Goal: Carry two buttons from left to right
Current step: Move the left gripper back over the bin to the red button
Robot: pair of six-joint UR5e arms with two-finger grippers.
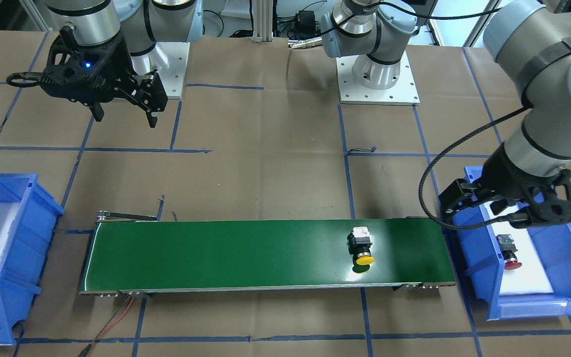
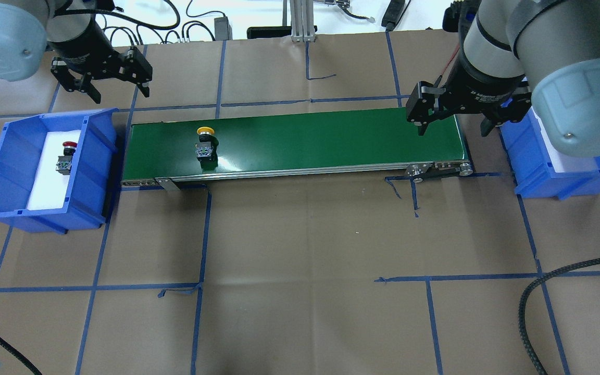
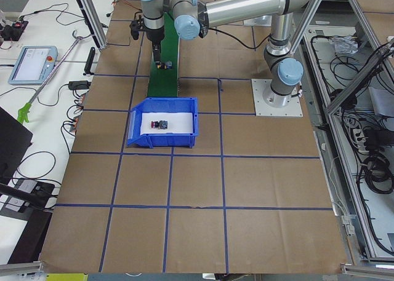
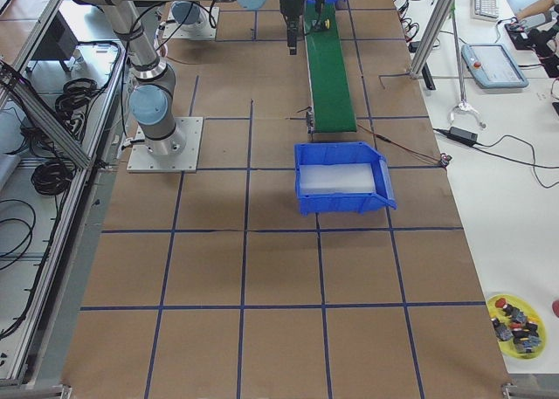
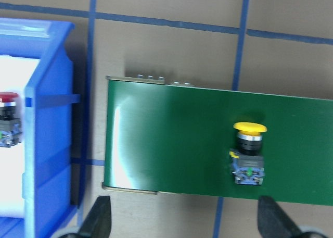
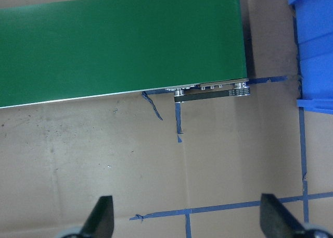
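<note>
1. Yellow button [image 2: 205, 143] lies on its side on the green conveyor belt [image 2: 331, 140], near its left end.
2. Red button [image 2: 65, 155] lies in the left blue bin [image 2: 91, 177].
3. Left gripper [image 2: 120, 95] hovers near that bin, fingers spread, empty.
4. Right gripper [image 2: 453, 130] hangs spread and empty at the belt's right end.

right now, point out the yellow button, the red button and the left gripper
yellow button [image 2: 205, 130]: overhead view, on its yellow cap
red button [image 2: 69, 144]: overhead view, on its red cap
left gripper [image 2: 122, 97]: overhead view, midway between its open fingertips
</note>
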